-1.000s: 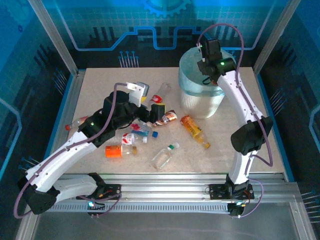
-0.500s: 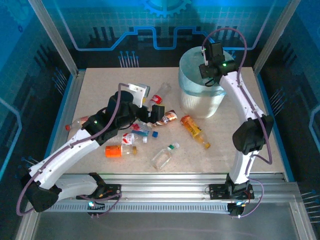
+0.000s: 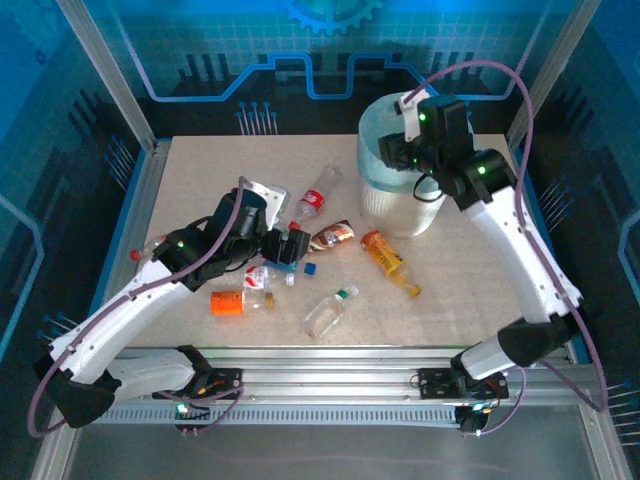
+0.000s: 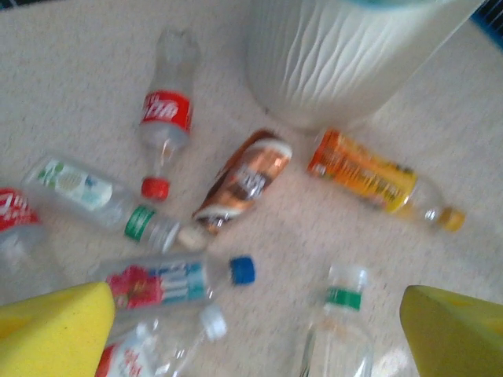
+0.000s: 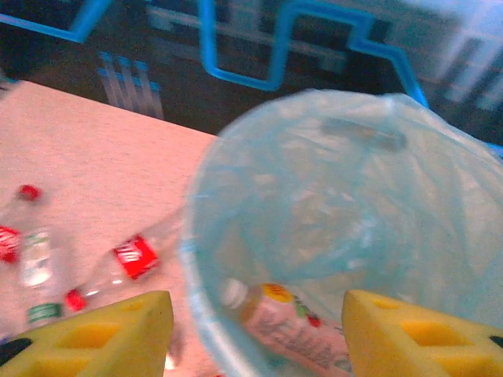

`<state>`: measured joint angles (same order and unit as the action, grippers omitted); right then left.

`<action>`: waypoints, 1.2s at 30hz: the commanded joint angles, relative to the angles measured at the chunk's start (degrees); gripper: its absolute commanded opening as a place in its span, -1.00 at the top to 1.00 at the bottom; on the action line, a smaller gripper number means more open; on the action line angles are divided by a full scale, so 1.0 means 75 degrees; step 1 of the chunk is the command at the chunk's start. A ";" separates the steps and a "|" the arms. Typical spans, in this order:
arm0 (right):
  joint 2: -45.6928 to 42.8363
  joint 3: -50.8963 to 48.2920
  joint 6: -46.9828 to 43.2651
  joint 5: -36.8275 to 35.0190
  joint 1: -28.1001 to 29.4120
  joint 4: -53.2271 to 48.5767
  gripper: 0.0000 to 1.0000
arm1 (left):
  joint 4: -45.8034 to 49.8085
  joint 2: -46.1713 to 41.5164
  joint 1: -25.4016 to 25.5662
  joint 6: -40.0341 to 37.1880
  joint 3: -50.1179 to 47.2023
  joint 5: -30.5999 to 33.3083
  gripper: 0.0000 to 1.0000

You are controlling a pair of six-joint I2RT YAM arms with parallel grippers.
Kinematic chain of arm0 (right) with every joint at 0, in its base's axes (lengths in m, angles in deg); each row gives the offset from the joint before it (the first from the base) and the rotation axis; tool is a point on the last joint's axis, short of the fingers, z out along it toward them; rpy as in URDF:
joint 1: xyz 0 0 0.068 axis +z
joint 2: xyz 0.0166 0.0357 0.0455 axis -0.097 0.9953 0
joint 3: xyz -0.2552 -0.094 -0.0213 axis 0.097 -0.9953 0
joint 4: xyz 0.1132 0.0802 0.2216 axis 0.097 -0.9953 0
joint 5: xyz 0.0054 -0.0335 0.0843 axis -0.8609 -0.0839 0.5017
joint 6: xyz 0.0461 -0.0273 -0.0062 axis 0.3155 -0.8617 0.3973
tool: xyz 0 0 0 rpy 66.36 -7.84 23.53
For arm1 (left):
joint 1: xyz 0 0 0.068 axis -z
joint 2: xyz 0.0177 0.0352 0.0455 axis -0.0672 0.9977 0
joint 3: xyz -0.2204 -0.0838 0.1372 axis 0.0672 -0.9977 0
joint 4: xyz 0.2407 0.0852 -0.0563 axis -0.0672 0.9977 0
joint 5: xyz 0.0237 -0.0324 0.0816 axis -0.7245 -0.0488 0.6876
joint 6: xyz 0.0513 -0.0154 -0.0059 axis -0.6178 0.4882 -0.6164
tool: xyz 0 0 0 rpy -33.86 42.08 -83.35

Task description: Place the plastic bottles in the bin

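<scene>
The right wrist view looks down into the bin [image 5: 206, 196], where a pink bottle [image 5: 287, 323] lies against the bag; the right gripper [image 5: 255, 338] hangs over the rim, fingers spread and empty. The left wrist view puts the left gripper [image 4: 255, 334], likewise wide apart and empty, above scattered plastic bottles: a brown one [image 4: 245, 181], an orange one [image 4: 368, 167] and a blue-capped one [image 4: 179, 280]. The top view adds bare table [image 3: 450, 310] along the near and right edges.

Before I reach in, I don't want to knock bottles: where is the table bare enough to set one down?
Bare: the far-left corner of the table, left of the red-labelled bottle; and the near-right stretch bordered by the orange bottle and the bin. Crowded: the bottles clustered round the left gripper.
</scene>
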<state>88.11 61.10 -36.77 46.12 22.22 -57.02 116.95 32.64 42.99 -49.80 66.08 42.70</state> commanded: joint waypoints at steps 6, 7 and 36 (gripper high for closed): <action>-0.1203 -0.2071 0.0059 0.1619 0.1502 0.1057 -0.17 | 0.3233 -0.0206 -0.0048 -0.1263 0.0302 0.0003 -0.80; -0.1291 -0.2328 0.0075 0.1797 0.1631 0.1192 -0.17 | 0.3322 -0.0252 -0.0044 -0.1679 0.0331 -0.0024 -0.80; -0.3795 -0.5274 0.1903 0.1448 0.0235 -0.0333 -0.28 | -0.0168 0.3455 0.2649 0.0449 -0.0872 -0.1110 -0.91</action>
<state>60.74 21.85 -23.67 55.76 24.63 -59.27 117.12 56.23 61.83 -48.51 58.38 34.79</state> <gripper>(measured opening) 0.639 0.955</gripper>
